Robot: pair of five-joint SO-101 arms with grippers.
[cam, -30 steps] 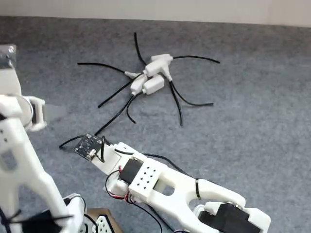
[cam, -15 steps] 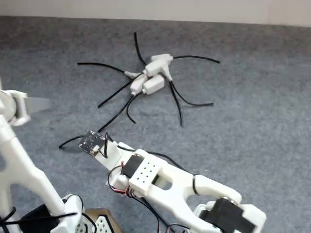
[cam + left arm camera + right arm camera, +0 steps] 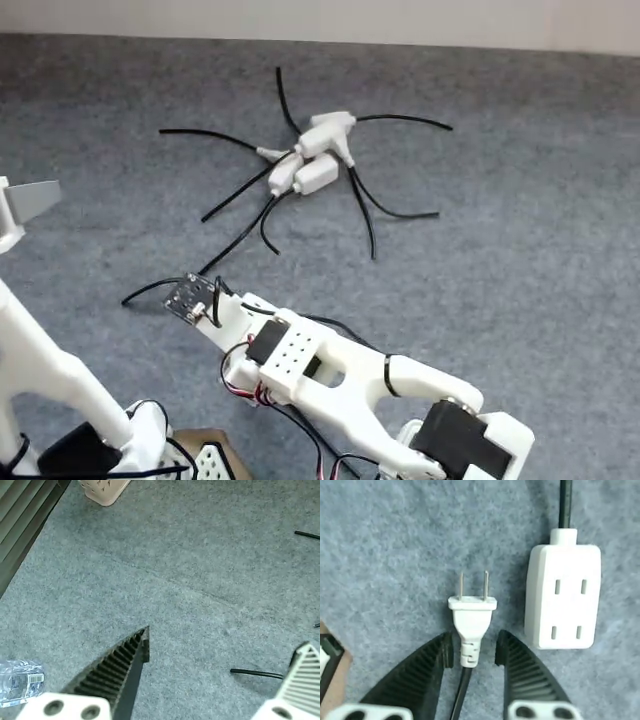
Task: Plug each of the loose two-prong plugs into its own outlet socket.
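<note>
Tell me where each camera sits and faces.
High view: fixed above the table, looking down on the grey mat and tangled white plugs; left arm and right arm at the near edge.
Left wrist view: on the left arm, facing down at the mat; open left claw frames a black cord.
Right wrist view: on the right arm, facing down at a two-prong plug beside an outlet socket; open right claw.
Shared: black cords, high and left wrist.

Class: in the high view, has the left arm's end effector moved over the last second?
Yes. The left end effector slid leftward, away from the white plastic plug cluster.
</note>
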